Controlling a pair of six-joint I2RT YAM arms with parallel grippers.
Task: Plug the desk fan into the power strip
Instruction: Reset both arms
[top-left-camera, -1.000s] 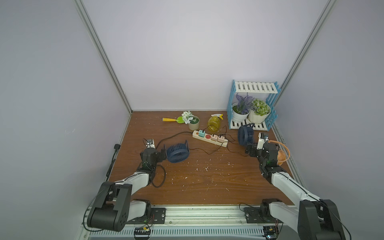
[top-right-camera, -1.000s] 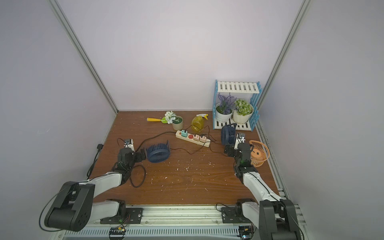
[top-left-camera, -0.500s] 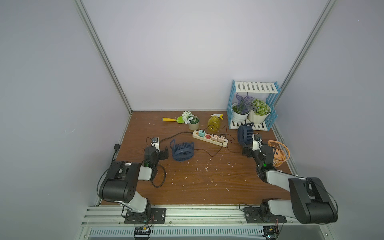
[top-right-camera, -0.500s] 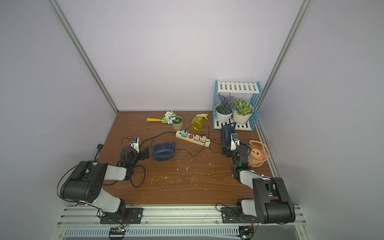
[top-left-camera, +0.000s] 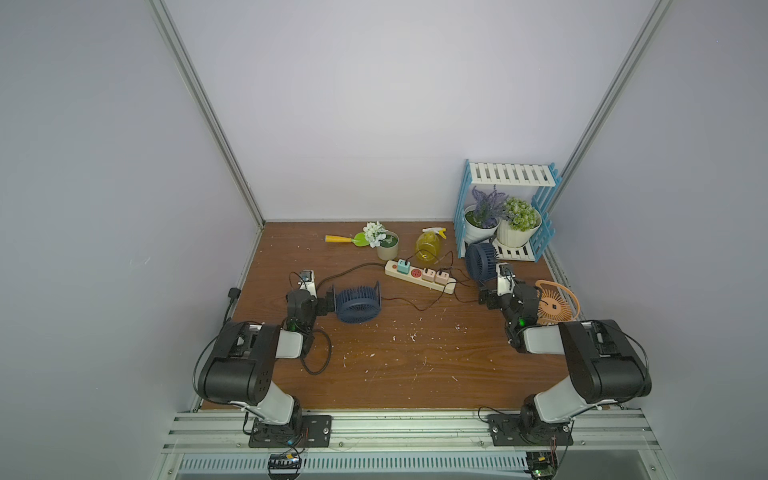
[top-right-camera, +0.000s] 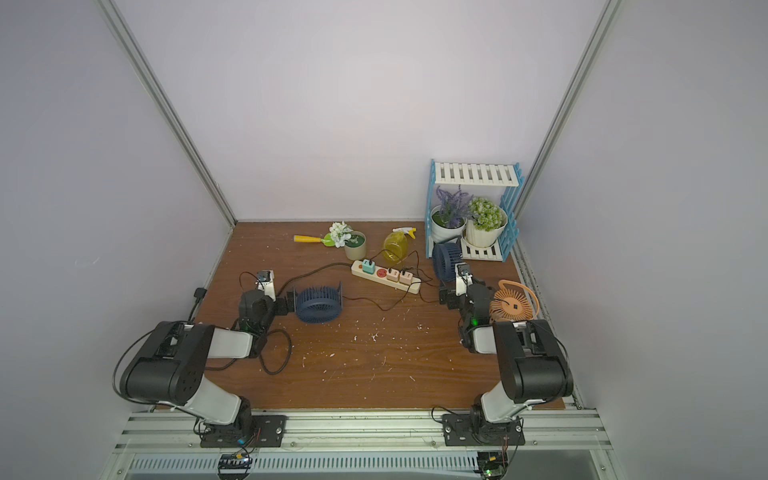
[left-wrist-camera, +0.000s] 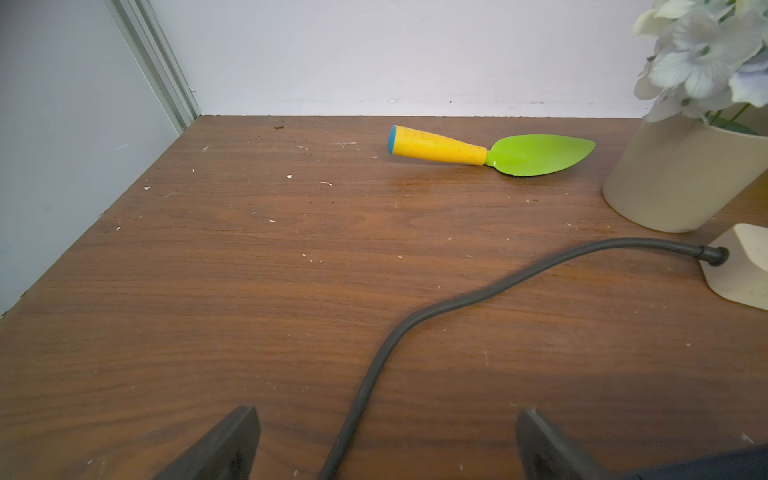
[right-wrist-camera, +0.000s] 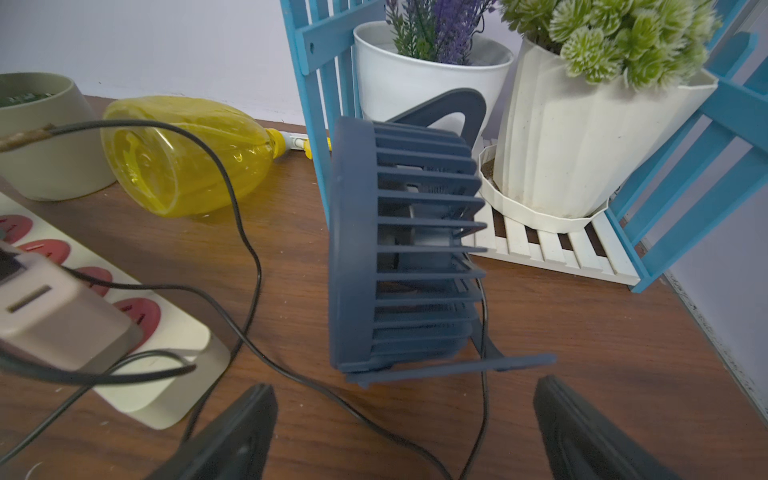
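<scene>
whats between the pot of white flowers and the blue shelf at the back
A yellow spray bottle lies on its side between the pot of white flowers and the blue shelf. Both top views show it.

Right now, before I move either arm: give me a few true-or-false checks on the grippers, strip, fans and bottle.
1. The left gripper and right gripper are both open. True.
2. The bottle stands upright. False: it lies on its side.
3. Three adapters sit in the strip. True.
4. The orange fan is on the shelf. False: it lies on the table, beside the right gripper.
5. The left gripper grips the black cord. False: the cord only passes between its open fingers.
</scene>
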